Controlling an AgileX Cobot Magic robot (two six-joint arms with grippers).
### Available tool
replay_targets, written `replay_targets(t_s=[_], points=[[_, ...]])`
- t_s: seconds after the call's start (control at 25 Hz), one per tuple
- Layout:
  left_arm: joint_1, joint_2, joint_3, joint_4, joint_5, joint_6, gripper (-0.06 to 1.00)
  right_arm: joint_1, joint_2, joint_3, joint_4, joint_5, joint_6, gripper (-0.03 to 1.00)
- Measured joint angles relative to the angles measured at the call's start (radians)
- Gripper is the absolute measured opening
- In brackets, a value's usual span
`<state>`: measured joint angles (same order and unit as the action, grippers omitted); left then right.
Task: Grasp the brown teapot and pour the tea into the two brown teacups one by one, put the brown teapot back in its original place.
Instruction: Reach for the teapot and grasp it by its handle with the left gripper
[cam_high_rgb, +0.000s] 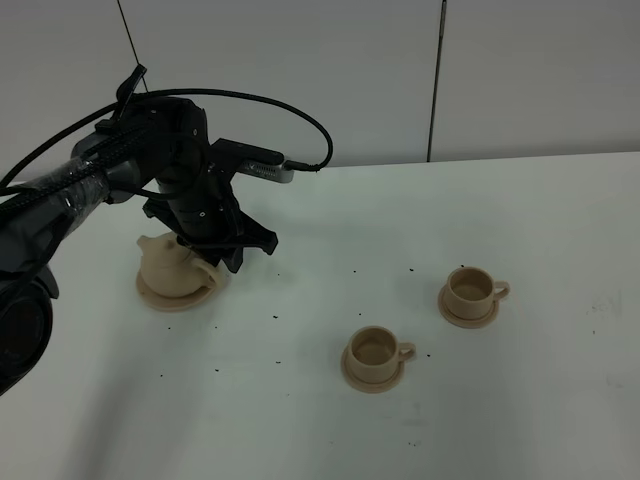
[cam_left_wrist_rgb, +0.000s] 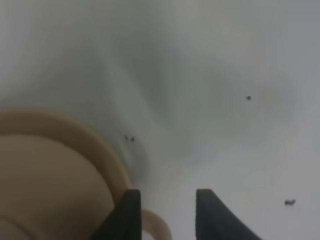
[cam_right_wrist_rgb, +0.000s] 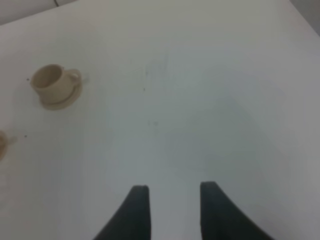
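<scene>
Over brown teapot (cam_high_rgb: 168, 268), left end effector (cam_left_wrist_rgb: 165, 200), jaws apart; teacups (cam_high_rgb: 376, 350) (cam_high_rgb: 470, 291) distant

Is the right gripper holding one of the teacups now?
No, the right gripper is open above the table, and the teacup stands on its saucer apart from it.

Left end effector (cam_high_rgb: 218, 256) over brown teapot (cam_high_rgb: 166, 268)

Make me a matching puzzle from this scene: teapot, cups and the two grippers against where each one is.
Things:
1 teapot
2 cups
3 left gripper
4 right gripper

Places:
A open over bare table
B at the teapot's handle
C on small saucers
D on the wide saucer

Pairs: 1-D, 2-C, 3-B, 4-A.
</scene>
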<state>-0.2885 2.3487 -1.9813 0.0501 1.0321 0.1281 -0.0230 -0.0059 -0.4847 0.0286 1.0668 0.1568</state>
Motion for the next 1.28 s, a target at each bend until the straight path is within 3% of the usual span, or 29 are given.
replay_targets(t_s=[0.8, 1.28], points=[[0.0, -0.034, 0.0, 0.011, 0.097, 0.023, 0.34, 0.0, 0.0, 0.0, 0.0, 0.0, 0.0, 0.24], [0.0, -0.034, 0.0, 0.079, 0.154, 0.023, 0.34, 0.0, 0.0, 0.0, 0.0, 0.0, 0.0, 0.24]])
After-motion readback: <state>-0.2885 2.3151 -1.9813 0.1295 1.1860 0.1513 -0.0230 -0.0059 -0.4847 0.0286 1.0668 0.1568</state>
